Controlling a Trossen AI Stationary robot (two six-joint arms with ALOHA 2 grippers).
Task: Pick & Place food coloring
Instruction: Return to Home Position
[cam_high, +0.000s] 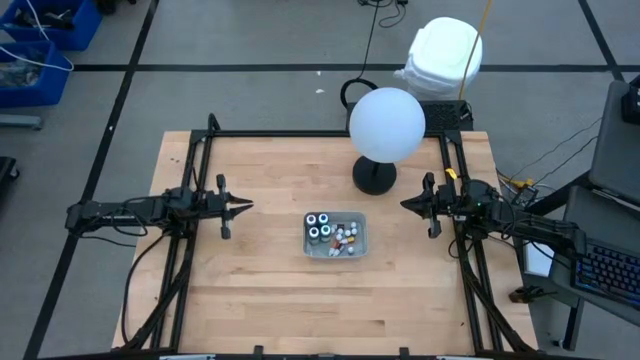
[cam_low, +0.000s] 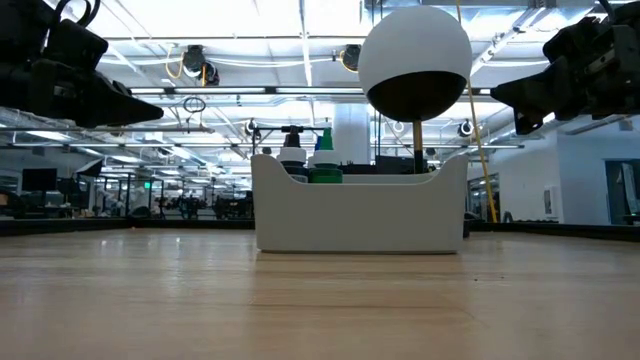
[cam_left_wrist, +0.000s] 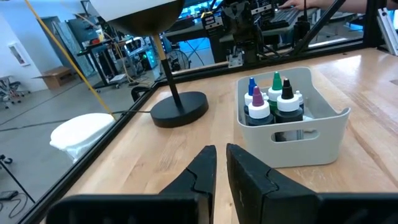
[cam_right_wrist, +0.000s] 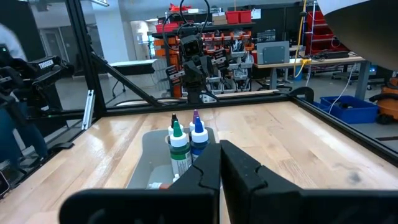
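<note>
Food coloring bottles sat inside gray bin, mid-table. Likely light, rigid, slick plastic; best pinched just under the cap. Left gripper was slightly open and right gripper clenched, both empty at opposite table sides.

High view straight down; low view table-level; wrist views face inward; all share bin.
</note>
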